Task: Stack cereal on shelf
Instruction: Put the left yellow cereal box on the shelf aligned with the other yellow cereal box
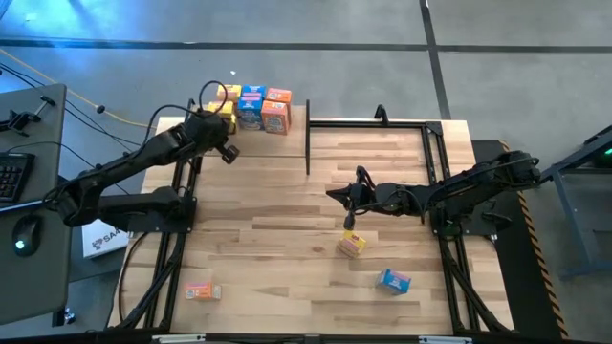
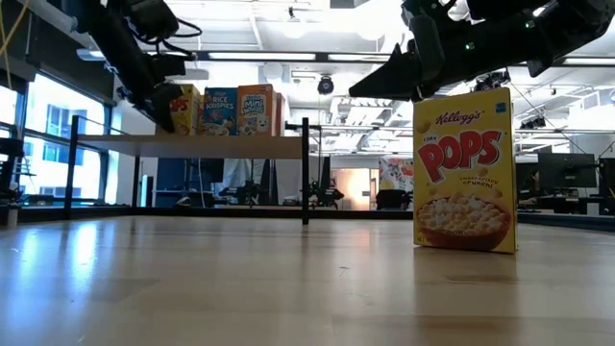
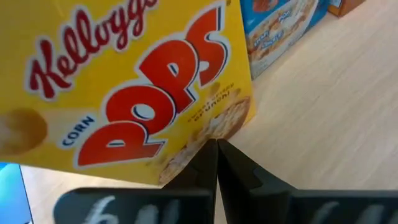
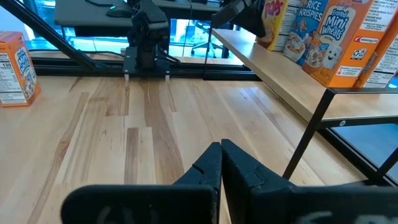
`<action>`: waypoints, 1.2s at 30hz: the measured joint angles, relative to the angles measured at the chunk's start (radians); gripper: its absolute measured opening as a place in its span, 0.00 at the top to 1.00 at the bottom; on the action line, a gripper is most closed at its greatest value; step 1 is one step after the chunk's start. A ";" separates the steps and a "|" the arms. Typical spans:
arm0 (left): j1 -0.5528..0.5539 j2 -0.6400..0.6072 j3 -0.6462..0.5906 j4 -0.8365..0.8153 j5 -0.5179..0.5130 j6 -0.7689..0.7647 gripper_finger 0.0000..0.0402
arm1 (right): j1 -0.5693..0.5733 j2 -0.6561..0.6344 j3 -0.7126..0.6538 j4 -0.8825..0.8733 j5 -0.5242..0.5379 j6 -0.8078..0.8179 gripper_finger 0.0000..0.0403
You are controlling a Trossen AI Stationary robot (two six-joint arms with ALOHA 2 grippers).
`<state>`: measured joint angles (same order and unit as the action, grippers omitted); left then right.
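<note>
Six cereal boxes stand in two rows on the shelf (image 1: 273,151): two yellow, two blue and two orange. My left gripper (image 3: 217,148) is shut, up at the shelf with its tips right at a yellow Corn Pops box's printed front. My right gripper (image 1: 335,195) is shut and hangs over the middle of the table, holding nothing. Three more boxes are on the tabletop: a yellow one (image 2: 464,168) standing upright, a blue one (image 1: 393,280) and an orange one (image 1: 202,291). My left gripper's shut fingertips (image 3: 208,155) stand at the lower part of the yellow box's front face (image 3: 205,127), coming at it slanting down. Whether they touch it, I cannot tell. The box stands on the shelf.
The shelf rests on thin black posts (image 4: 311,134). A black frame (image 1: 368,122) runs along the table's far right side. Bare wooden tabletop (image 1: 268,220) lies between the shelf and the loose boxes.
</note>
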<state>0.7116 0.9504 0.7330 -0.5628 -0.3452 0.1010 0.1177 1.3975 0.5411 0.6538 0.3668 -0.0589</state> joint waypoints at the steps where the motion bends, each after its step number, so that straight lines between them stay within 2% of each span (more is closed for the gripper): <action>1: 0.003 0.000 0.000 0.005 0.001 0.006 1.00 | 0.000 0.000 0.000 0.000 0.000 0.000 1.00; 10: 0.003 0.000 0.000 0.097 0.009 0.034 1.00 | 0.000 0.000 0.000 0.000 0.000 0.000 1.00; 13: -0.004 -0.008 0.006 0.051 0.022 0.021 1.00 | 0.000 0.000 0.000 0.000 0.000 0.000 1.00; 19: -0.014 -0.078 0.011 -0.090 -0.046 -0.118 1.00 | 0.000 0.000 0.000 0.000 0.000 0.000 1.00; 23: -0.013 -0.098 0.008 -0.145 -0.160 -0.191 1.00 | 0.000 0.000 0.000 0.000 0.000 0.000 1.00; 25: -0.005 -0.099 -0.003 -0.136 -0.184 -0.202 1.00 | 0.000 0.000 0.000 0.000 0.000 0.000 1.00; 36: 0.048 -0.060 -0.051 0.107 -0.164 -0.133 1.00 | 0.000 0.000 0.000 -0.006 0.000 0.000 1.00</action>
<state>0.7601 0.8902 0.6815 -0.4558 -0.5093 -0.0322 0.1177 1.3975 0.5411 0.6474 0.3668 -0.0589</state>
